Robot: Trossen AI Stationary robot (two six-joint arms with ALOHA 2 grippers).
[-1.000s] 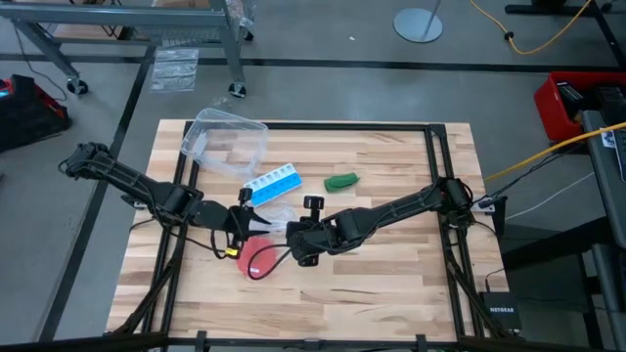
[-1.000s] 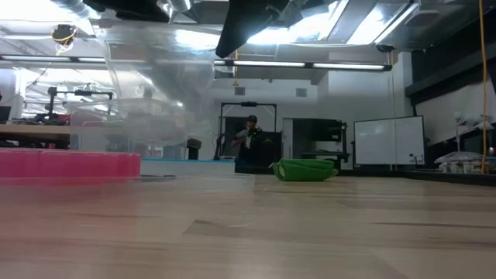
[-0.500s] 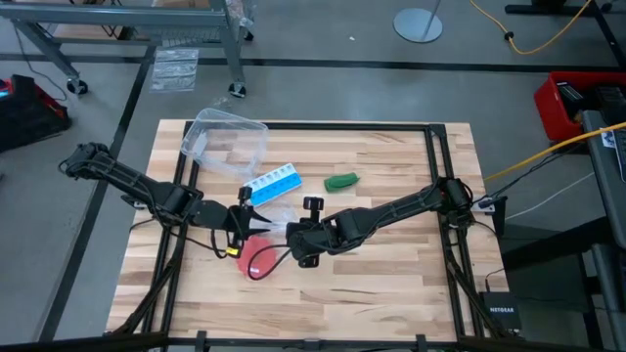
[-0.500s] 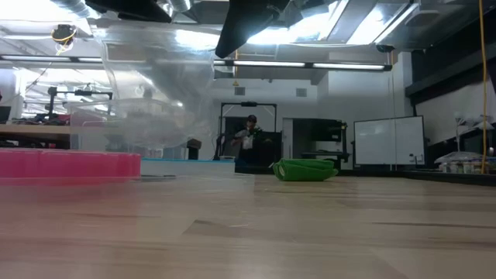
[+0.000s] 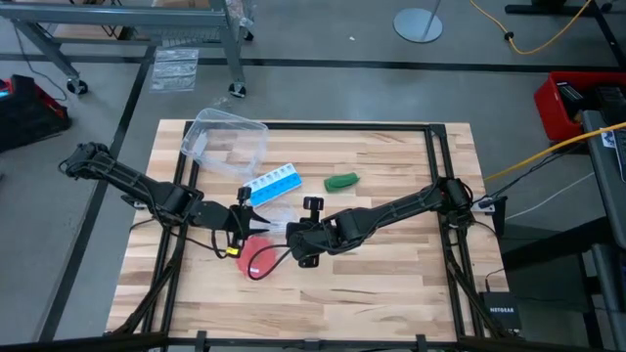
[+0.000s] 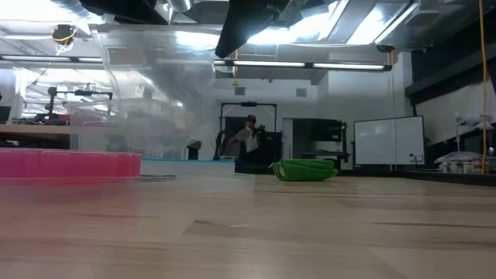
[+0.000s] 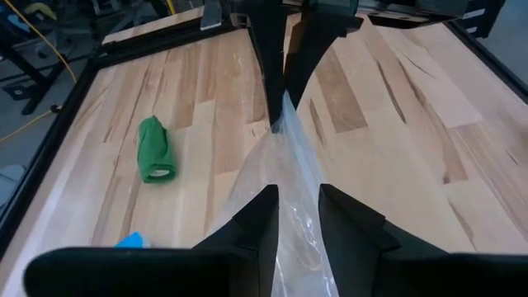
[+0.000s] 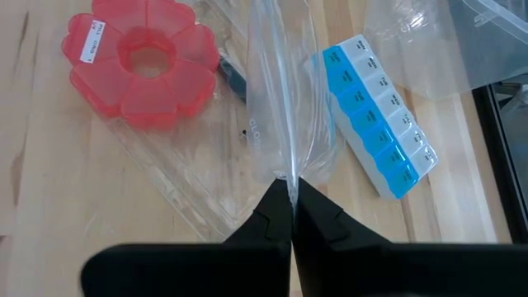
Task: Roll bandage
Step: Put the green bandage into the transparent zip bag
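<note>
High view: wooden table on a grey floor; bandage a green bundle lying alone near the far middle; left gripper and right gripper meet over a clear bag.
Low view: bandage on the boards; a person stands in the lit room behind.
Left wrist: fingers part open, the bag between them.
Right wrist: fingers pressed together on the bag; red disc, blue pill box beside.

Red round pill organiser, blue-and-white pill box, clear plastic bag, clear tub
</note>
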